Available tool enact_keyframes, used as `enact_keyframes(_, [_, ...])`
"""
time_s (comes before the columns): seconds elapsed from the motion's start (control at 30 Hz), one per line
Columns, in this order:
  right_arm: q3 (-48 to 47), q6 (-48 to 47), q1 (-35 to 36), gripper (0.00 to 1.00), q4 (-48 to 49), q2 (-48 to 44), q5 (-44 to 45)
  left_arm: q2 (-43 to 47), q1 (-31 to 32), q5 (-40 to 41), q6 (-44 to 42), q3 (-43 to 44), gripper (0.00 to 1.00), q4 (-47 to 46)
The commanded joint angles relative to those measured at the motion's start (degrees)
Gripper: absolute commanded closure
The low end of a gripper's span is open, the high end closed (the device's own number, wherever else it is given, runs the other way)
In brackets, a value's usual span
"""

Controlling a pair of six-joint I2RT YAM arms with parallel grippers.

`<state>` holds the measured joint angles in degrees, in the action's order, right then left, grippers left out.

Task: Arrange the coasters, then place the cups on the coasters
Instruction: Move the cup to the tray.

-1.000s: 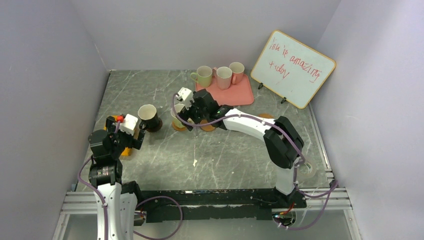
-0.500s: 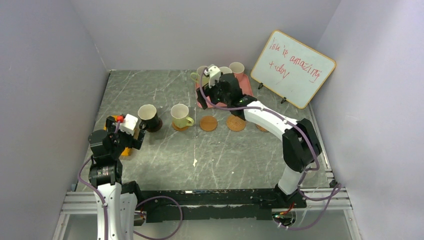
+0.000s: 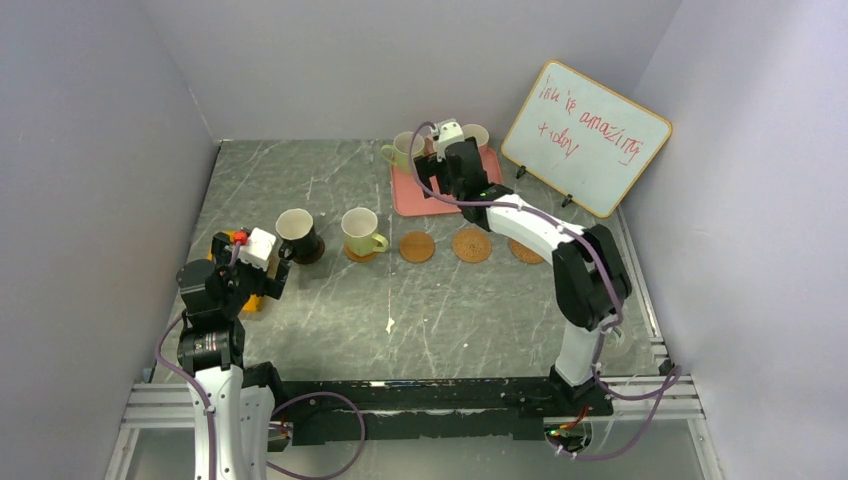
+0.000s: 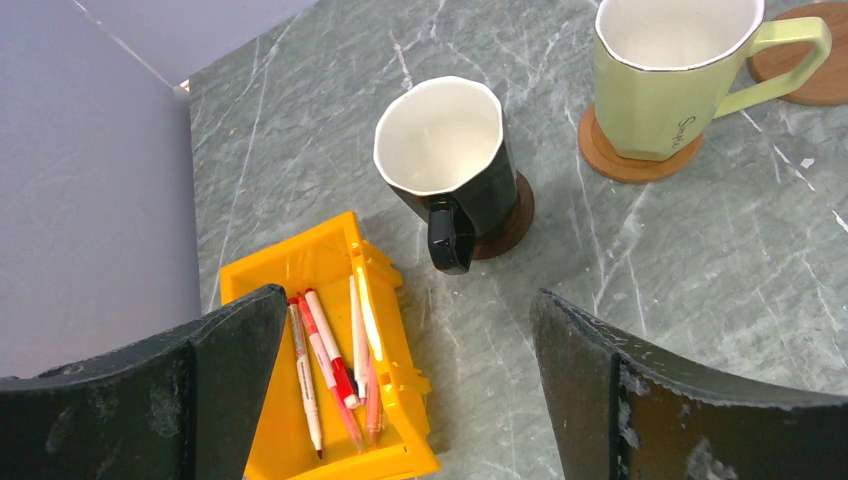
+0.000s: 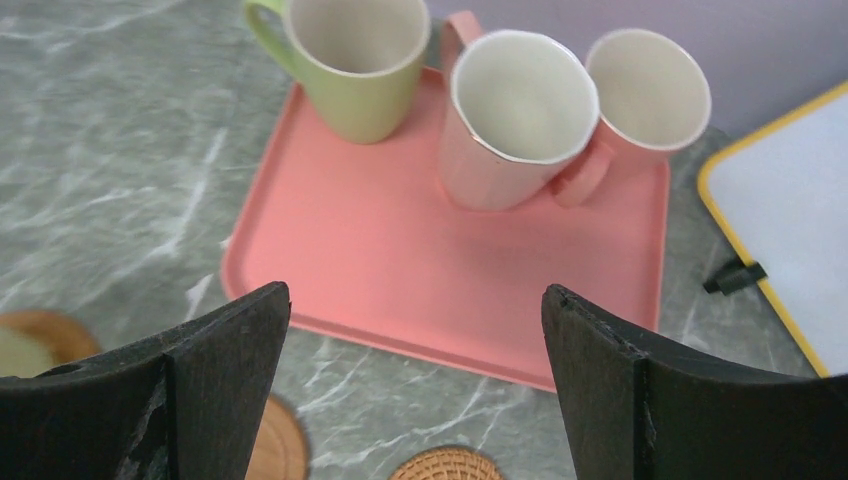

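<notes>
The overhead view alone takes in the whole row: the dark mug point(image 3: 297, 235), the green mug point(image 3: 358, 232) on a tan coaster point(image 3: 353, 256), then three bare coasters point(image 3: 472, 244) running right. The tray point(image 3: 410, 195) sits behind them, and a whiteboard point(image 3: 585, 135) leans at the back right. There the right arm hides part of the tray's mugs.

The left wrist view adds the dark coaster point(image 4: 512, 215) under the dark mug and pens point(image 4: 325, 360) in a yellow bin point(image 4: 300, 280). The left gripper point(image 4: 400, 400) is spread wide and holds nothing. The dark mug stands ahead of it, between the lines of the fingers point(image 4: 200, 390) and clear of both.

The right wrist view shows the tray's far edge: a second green mug point(image 5: 355, 55) at left and two pink mugs point(image 5: 510, 115) close together at right. The right gripper point(image 5: 415, 390) hangs over the tray's near edge, its fingers wide apart and empty. The pink mugs lie ahead of them, untouched.
</notes>
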<state>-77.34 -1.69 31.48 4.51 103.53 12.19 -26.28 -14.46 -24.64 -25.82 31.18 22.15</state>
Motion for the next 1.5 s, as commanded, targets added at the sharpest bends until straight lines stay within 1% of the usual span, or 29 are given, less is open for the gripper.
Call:
enact_keyframes(0.0, [-4.2, 1.6, 0.0, 0.0, 2.0, 4.1, 13.2, 0.6, -0.3, -1.5, -0.3, -0.2, 0.04, -0.6])
enact_keyframes(0.2, [-7.7, 1.6, -0.1, 0.0, 3.2, 8.2, 23.6, 0.5, -0.4, -1.6, -0.4, -0.2, 0.04, -0.6])
enact_keyframes(0.4, [-11.8, 0.2, 0.0, 0.0, 3.2, 11.2, 26.2, 0.5, -0.3, -1.6, -0.4, -0.2, 0.04, -0.6])
enact_keyframes(0.67, [-24.5, -2.4, -0.3, 0.0, -3.9, 19.8, 27.6, 0.9, -0.4, -1.7, -0.5, -0.2, 0.04, -0.5])
enact_keyframes(0.77, [-27.6, -1.3, -0.9, 0.0, -6.7, 22.0, 24.7, 1.0, -0.4, -1.8, -0.5, -0.2, 0.04, -0.4])
enact_keyframes(0.9, [-29.3, 1.4, -2.1, 0.0, -9.5, 22.9, 20.8, 0.8, -0.4, -1.8, -0.5, -0.2, 0.04, -0.4])
enact_keyframes(1.17, [-29.1, 4.2, -3.3, 0.0, -10.6, 23.7, 16.4, 0.6, -0.5, -1.3, -0.2, -0.1, 0.04, -0.6])
enact_keyframes(1.33, [-31.0, 5.8, -5.3, 0.0, -12.3, 24.6, 12.7, 0.5, -0.5, -1.4, -0.4, -0.1, 0.04, -0.6])
enact_keyframes(1.47, [-32.8, 7.5, -7.0, 0.0, -13.4, 25.1, 6.4, 0.5, -0.5, -1.3, -0.4, -0.1, 0.04, -0.5])
